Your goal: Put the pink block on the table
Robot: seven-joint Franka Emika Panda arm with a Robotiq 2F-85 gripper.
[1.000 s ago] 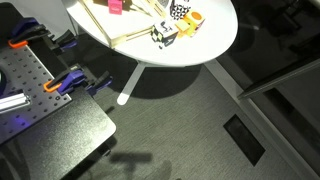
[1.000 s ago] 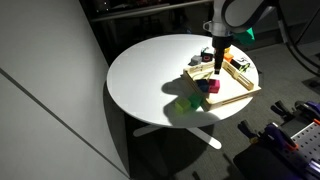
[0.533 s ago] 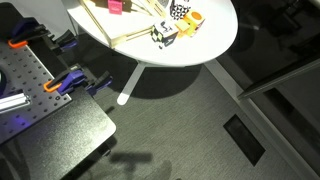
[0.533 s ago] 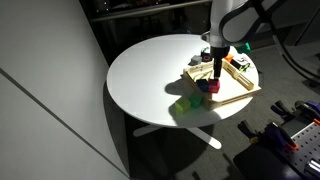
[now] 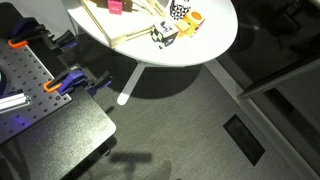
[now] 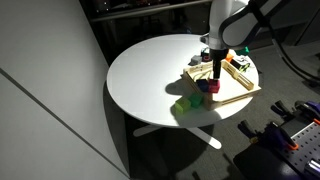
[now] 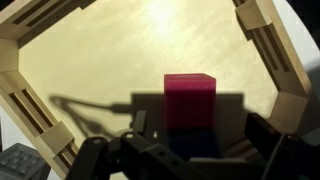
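Gripper point(image 7: 183, 152) hangs wide over the pink block point(image 7: 190, 92) that I see in the tray point(image 7: 30, 100) near the table point(image 6: 150, 70) edge.

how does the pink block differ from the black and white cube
Colour: the pink block is plain magenta, the black-and-white cube is patterned. Place: the pink block lies inside the wooden tray, right at the open pincer; the black-and-white cube sits by the tray's corner, away from the pincer. Both are boxy and look similar in size.
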